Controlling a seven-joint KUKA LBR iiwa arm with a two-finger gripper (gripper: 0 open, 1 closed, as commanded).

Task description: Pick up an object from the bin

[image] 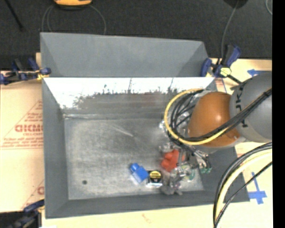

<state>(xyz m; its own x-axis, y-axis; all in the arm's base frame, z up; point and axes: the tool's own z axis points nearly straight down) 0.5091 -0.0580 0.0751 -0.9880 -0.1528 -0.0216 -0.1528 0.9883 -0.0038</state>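
Camera view: the red piece (168,161), in the bin's (85,151) lower right corner near a blue piece (138,172) and a yellow-black disc (154,176), is judged light, stiff and best taken across its sides; the gripper (179,175) is set just beside it, its opening and hold not discernible.

a few small things (154,176) lie together in the bin's (104,146) lower-right corner.

No text reads clearly; black lettering on the arm (254,109) is partly hidden behind cables (213,133)
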